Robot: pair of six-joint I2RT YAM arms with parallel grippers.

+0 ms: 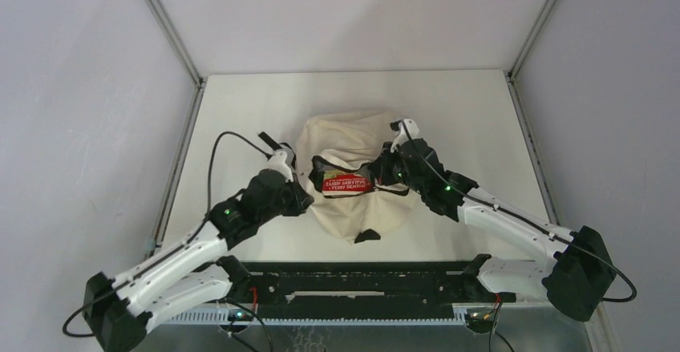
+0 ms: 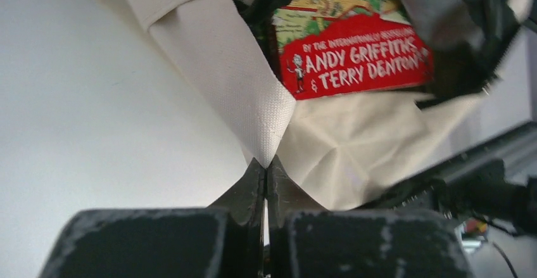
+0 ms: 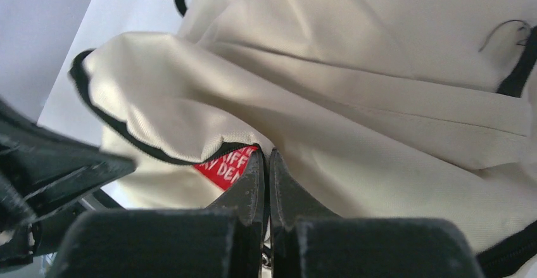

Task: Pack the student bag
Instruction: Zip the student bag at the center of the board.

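The student bag [image 1: 353, 139], cream canvas with black zip edging, lies mid-table with its mouth facing the arms. A red-covered book [image 1: 345, 182] sits in the opening; its cover [image 2: 361, 63] reads Andy Griffiths and Terry Denton. My left gripper [image 1: 305, 192] is at the mouth's left side, shut on a pointed fold of the bag's canvas [image 2: 253, 101]. My right gripper [image 1: 377, 177] is at the mouth's right side, shut on the bag's rim, with a corner of the book [image 3: 225, 167] showing just left of its fingertips [image 3: 256, 170].
A black strap end [image 1: 269, 141] pokes out at the bag's left and a flat black patch [image 1: 367, 236] lies at its near edge. The black mounting rail [image 1: 361, 284] runs along the table's front. Metal frame posts [image 1: 180, 167] and white walls bound the sides.
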